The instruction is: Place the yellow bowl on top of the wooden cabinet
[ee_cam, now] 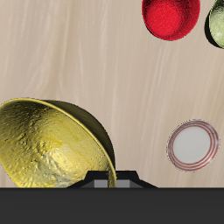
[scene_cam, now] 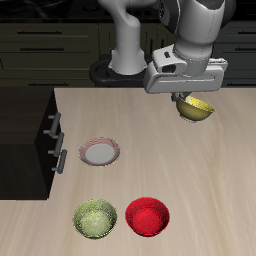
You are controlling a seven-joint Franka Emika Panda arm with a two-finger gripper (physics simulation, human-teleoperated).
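The yellow bowl hangs tilted in the air above the table, held by its rim in my gripper, which is shut on it. In the wrist view the golden, mottled yellow bowl fills the near field, its rim pinched at my gripper. The wooden cabinet, very dark with silver bar handles, stands at the table's edge, well away from the bowl across the table. Its flat top is bare.
A small plate with a reddish rim lies near the cabinet, also seen as the plate. A yellow-green bowl and a red bowl sit near the front edge.
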